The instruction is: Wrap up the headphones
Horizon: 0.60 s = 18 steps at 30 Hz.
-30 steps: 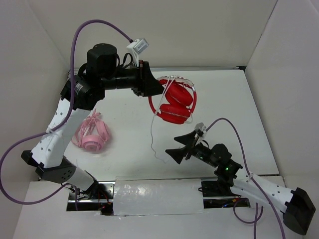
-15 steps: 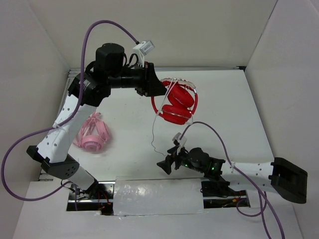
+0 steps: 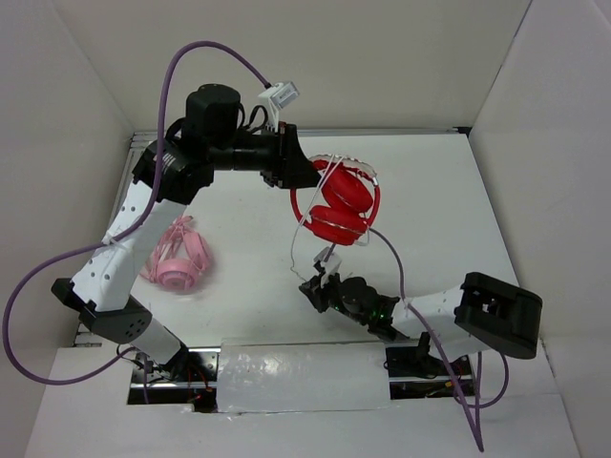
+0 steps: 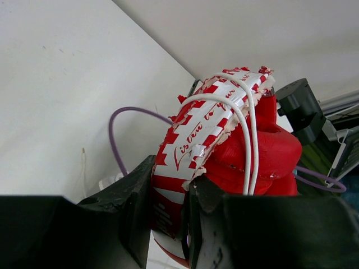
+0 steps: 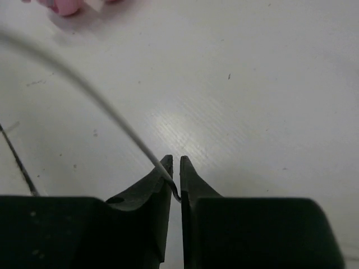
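Note:
The red headphones hang in the air above the back middle of the table. My left gripper is shut on their red-and-white patterned headband. Loops of the thin white cable lie over the band and cups. Its loose length drops toward the table in front. Low over the table, my right gripper has its jaws closed to a narrow slit, with the cable's end pinched between the fingertips.
Pale pink headphones lie on the table at the left, under the left arm. A foil-wrapped strip runs along the near edge between the arm bases. White walls close in the sides and back. A purple lead arcs over the right arm.
My right arm has swung left and forward to the hanging cable end, and its jaws have gone from wide open to closed on it. The left arm sank slightly with the headphones.

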{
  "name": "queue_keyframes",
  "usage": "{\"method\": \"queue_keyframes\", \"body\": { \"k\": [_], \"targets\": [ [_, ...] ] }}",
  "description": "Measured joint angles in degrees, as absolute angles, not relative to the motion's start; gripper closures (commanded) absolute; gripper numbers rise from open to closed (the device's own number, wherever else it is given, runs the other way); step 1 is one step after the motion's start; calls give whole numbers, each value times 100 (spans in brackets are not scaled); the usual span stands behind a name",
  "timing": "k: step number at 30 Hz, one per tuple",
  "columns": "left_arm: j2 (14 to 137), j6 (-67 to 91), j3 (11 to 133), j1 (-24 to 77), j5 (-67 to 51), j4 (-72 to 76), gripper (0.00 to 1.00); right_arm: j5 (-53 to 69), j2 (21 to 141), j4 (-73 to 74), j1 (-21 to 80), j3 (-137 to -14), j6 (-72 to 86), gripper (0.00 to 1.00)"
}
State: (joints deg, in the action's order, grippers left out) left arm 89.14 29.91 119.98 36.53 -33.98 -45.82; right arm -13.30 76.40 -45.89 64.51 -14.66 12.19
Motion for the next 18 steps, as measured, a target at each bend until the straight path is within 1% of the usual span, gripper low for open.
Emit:
{"method": "queue_keyframes", "body": {
  "k": [1, 2, 4, 6, 9, 12, 16, 18],
  "targets": [
    [8910, 2991, 11992, 3656, -3441, -4578, 100, -1308, 7708, -4681, 6407, -1461, 1223, 96],
    [8886, 2991, 11952, 3660, -3496, -4543, 100, -1256, 7732, -4775, 6300, -1452, 1238, 100],
    [8768, 2991, 11775, 3669, -3583, -4453, 100, -1037, 7723, -5063, 5909, -1422, 1339, 100],
    [8580, 2993, 11524, 3682, -3667, -4399, 100, -663, 7693, -5354, 5264, -1411, 1496, 100],
    [8208, 2995, 11041, 3715, -3822, -4189, 100, -360, 7623, -5402, 4751, -1424, 1621, 100],
    [7793, 2993, 10466, 3760, -4007, -3929, 100, -123, 7585, -5190, 4204, -1658, 1723, 100],
    [7463, 2965, 9900, 3927, -4185, -3752, 100, 250, 7583, -4720, 3321, -2322, 1776, 100],
    [7358, 2847, 9553, 4060, -4095, -3476, 100, 451, 7535, -4425, 2902, -2655, 1747, 100]
  ]
}}
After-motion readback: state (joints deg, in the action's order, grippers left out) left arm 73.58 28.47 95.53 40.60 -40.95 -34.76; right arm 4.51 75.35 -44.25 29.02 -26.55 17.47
